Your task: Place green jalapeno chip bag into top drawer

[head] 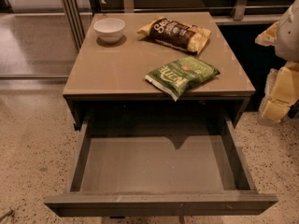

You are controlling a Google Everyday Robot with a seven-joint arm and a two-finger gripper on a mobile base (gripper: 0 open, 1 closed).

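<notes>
The green jalapeno chip bag [182, 76] lies flat on the table top near its front edge, right of centre, with one corner slightly over the edge. The top drawer [159, 202] is pulled wide open below it, and its flat grey bottom holds nothing. My gripper [279, 93] shows as pale yellow parts at the right edge of the view. It is beside the table, to the right of the green bag and apart from it, and holds nothing that I can see.
A dark brown and yellow chip bag [177, 33] lies at the back right of the table [107, 73]. A white bowl [109, 29] stands at the back left. A glass partition is on the left, and speckled floor surrounds the drawer.
</notes>
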